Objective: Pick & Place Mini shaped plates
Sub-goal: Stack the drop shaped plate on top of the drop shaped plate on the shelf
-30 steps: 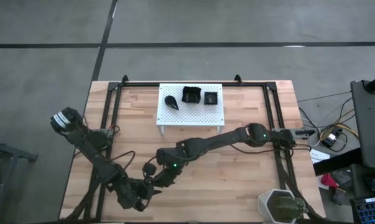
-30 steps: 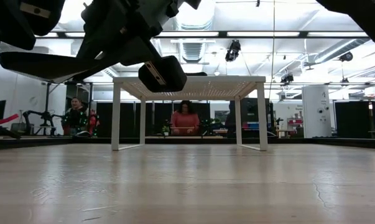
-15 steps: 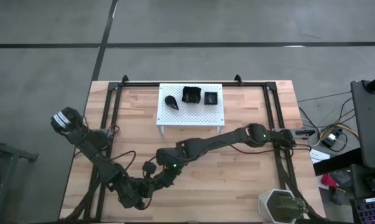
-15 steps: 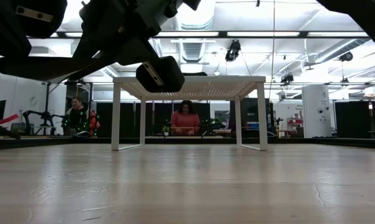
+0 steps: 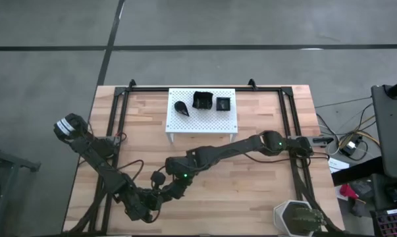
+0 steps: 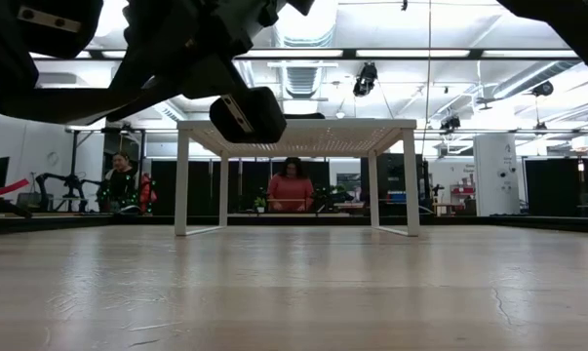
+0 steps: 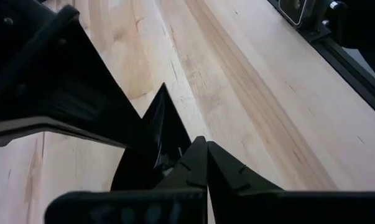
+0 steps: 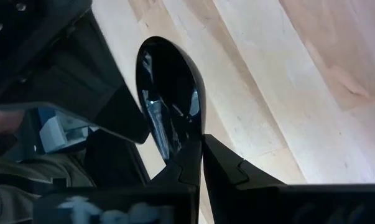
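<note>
A glossy black teardrop plate (image 8: 168, 93) hangs above the wood near the table's front left, and both grippers are shut on it. My left gripper (image 5: 156, 199) comes in from the left and my right gripper (image 5: 169, 191) from the right, so they meet nose to nose. In the low view the plate (image 6: 245, 113) shows as a dark rounded shape well above the tabletop. On the white perforated stand (image 5: 178, 124) at the far middle rest a teardrop plate (image 5: 182, 106), a raised-rim square plate (image 5: 202, 100) and a small square plate (image 5: 223, 103). My left gripper pinches the teardrop plate's rim (image 7: 175, 152) between its two fingers, slanting down from the table's left. The plate's pointed tip (image 7: 164, 102) sticks out beyond the fingers. The plate is lifted clear of the table. My right gripper pinches the plate's rim (image 8: 186, 146) at the end nearest its fingers, slanting down from the table's right. The rounded end (image 8: 165, 53) reaches away from the fingers. The plate stands on edge in the hold, clear of the wood.
A grey-green hexagonal pot (image 5: 297, 218) stands at the near right corner. Black frame rails (image 5: 291, 125) run along the table's left, right and far sides. Bare wood (image 5: 251, 191) lies between the stand and the near edge. People are in the room beyond the table.
My left gripper has shut on the teardrop plate that my right gripper holds; both arms and the plate have stayed in place.
</note>
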